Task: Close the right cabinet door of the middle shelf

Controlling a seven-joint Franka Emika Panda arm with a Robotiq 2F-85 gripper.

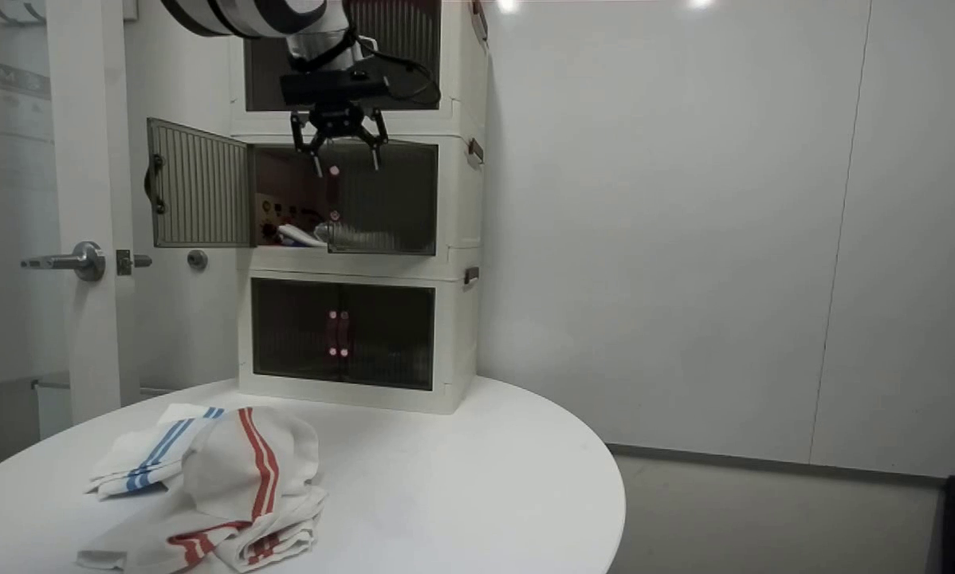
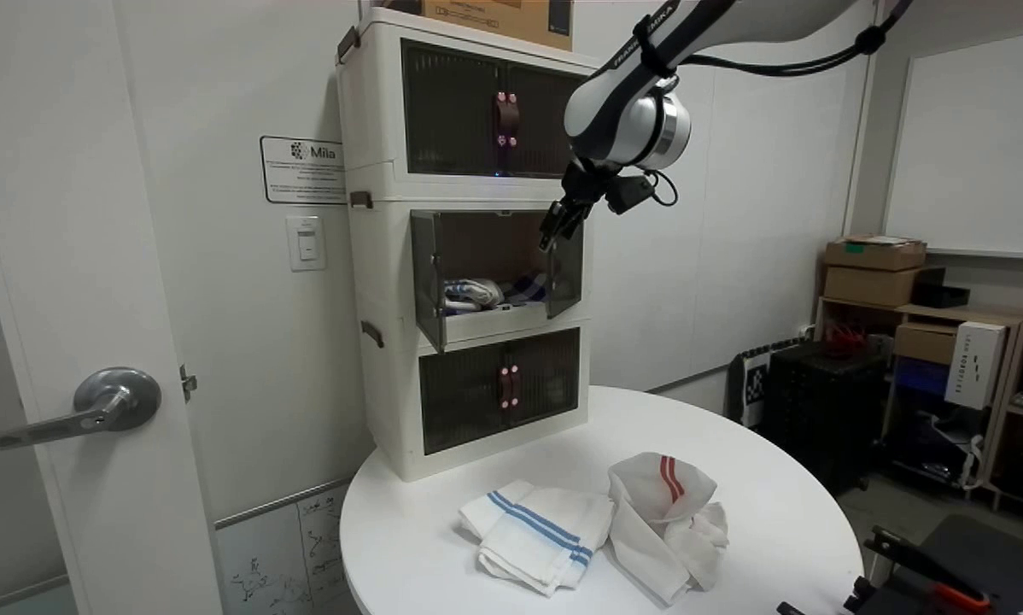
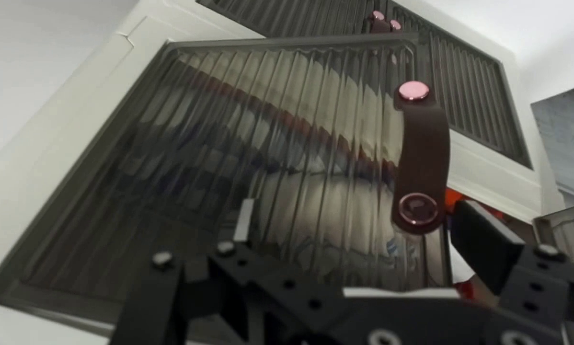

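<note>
Wrist view shows the Robotiq gripper [image 3: 355,203], spread wide and holding nothing, near the free edge of the right cabinet door [image 3: 277,143], ajar on the middle shelf [image 2: 382,273]; contact unclear. In an exterior view the Panda arm [image 2: 627,128] slants down, lettered "FRANK" and "EMIKA"; a wall sign [image 2: 302,171] reads "Mila". A gap parts that edge from the wide-swung left door [image 1: 202,187].
</note>
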